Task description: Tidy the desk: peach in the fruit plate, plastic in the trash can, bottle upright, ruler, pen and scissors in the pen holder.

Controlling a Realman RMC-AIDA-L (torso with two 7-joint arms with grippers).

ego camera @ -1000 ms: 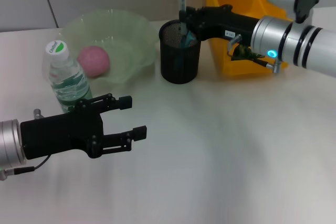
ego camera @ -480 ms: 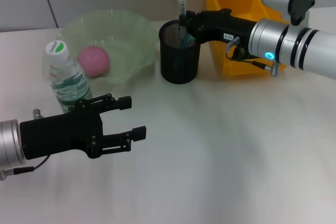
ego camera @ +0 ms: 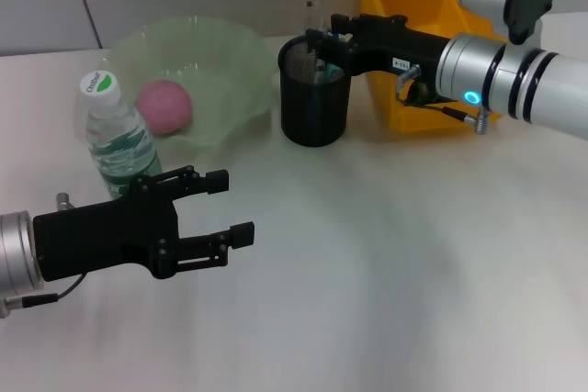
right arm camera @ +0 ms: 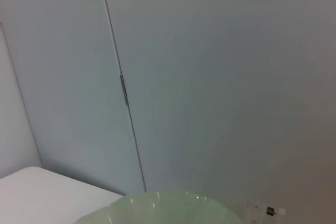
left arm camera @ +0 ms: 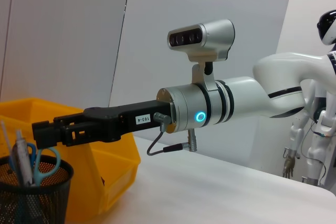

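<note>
Pen [ego camera: 311,17]: stands near upright in the black mesh pen holder [ego camera: 314,98], top end just proud of the rim, directly beneath the tips of the right gripper [ego camera: 329,36]. Right arm reaches across from the robot's right, over the yellow bin [ego camera: 413,6]; its jaws are parted and still opening, releasing the pen. Left wrist view shows scissors [left arm camera: 44,163] with blue handles and pale shafts in the holder too. Key relation: pen's long axis is vertical and it sits below the claw, so the sensible exit looks to be straight up and back, clear of the rim. Left gripper [ego camera: 225,208] hovers low over the table on the near left, jaws wide, holding nothing. Bottle [ego camera: 115,135] stands upright just behind it; peach [ego camera: 163,106] lies in the green fruit plate [ego camera: 225,52]. Judgement: task near complete.
</note>
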